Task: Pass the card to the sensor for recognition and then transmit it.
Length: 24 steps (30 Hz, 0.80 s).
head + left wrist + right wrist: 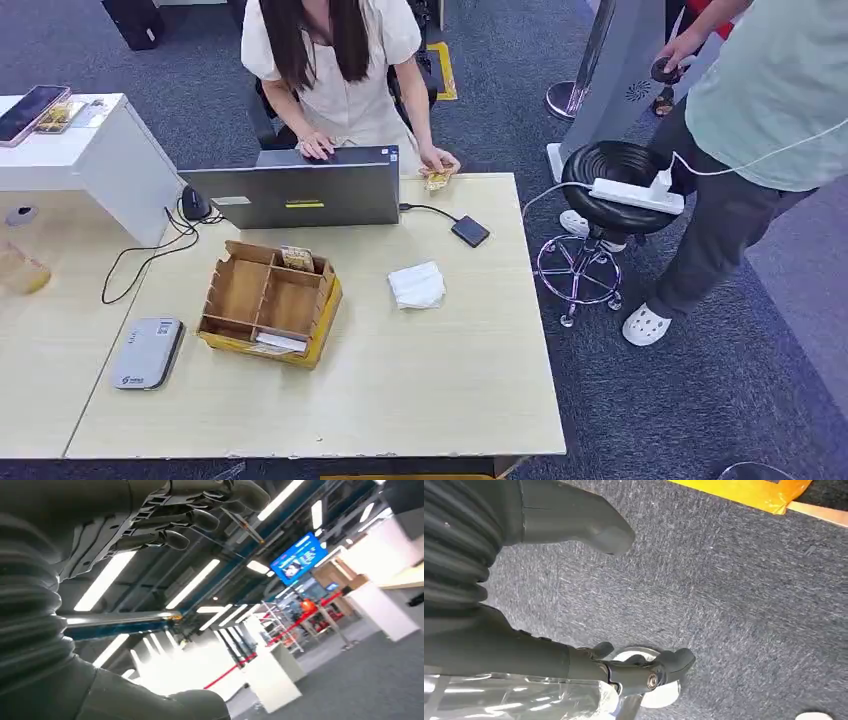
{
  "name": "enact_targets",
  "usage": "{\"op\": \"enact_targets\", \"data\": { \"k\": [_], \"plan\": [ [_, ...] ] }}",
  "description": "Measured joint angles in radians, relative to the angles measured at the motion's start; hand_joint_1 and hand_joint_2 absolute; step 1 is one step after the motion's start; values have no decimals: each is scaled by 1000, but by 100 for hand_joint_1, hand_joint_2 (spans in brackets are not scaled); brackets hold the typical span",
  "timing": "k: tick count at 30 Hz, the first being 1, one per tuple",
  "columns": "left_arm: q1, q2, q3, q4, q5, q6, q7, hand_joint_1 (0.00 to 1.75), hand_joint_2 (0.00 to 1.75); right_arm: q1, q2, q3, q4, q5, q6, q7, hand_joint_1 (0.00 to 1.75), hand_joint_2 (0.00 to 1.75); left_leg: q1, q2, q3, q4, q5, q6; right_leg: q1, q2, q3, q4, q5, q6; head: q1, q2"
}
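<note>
Left robot hand (165,520): fingers extended and apart, empty, aimed toward ceiling lights. Right robot hand (574,570): spread, empty, above carpet. Head view: card (296,257) upright in cardboard organizer (268,303); sensor (146,353) beside it on the surface (440,380).

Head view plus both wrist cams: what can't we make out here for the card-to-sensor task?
- Cards in the cardboard organizer, head view: too small to read; the compartment walls hide part of them.
- Grey reader on the table: its marking is too small to read.
- Item under the seated person's hand: mostly covered.
- Left robot hand, left wrist view: empty, aimed at ceiling lights.
- Right robot hand, right wrist view: over carpet, fingers partly hidden.
</note>
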<state>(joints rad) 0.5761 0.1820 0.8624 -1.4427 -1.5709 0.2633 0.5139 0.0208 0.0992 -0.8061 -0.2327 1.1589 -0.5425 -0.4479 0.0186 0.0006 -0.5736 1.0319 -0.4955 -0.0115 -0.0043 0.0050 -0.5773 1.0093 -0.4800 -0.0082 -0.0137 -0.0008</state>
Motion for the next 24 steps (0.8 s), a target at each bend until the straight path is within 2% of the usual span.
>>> {"op": "enact_targets", "data": {
  "k": [4,9,12,19,24],
  "plan": [
    [-37,19,-74,93,0,55,5,0,175,0,0,-9,-8,12,1,0,0,175,0,0,1,0,0,0,0,0,1,0,0,0,0,0],
    [-105,46,-139,227,0,112,-24,0,175,2,0,-20,-14,28,5,6,0,175,0,0,1,0,0,0,0,0,2,0,0,0,0,0],
    [-146,62,-194,315,0,136,-6,0,175,2,1,-23,-16,35,5,9,0,175,0,0,2,0,0,0,0,0,2,0,0,0,0,0],
    [-199,103,-343,452,0,145,44,0,175,3,5,-37,-24,41,6,11,0,175,0,0,2,0,0,0,0,0,2,0,0,0,0,0],
    [-220,126,-451,493,0,101,93,0,175,2,6,-45,-29,48,15,15,0,175,0,0,2,0,0,0,0,0,2,0,0,0,0,0]
  ]
}}
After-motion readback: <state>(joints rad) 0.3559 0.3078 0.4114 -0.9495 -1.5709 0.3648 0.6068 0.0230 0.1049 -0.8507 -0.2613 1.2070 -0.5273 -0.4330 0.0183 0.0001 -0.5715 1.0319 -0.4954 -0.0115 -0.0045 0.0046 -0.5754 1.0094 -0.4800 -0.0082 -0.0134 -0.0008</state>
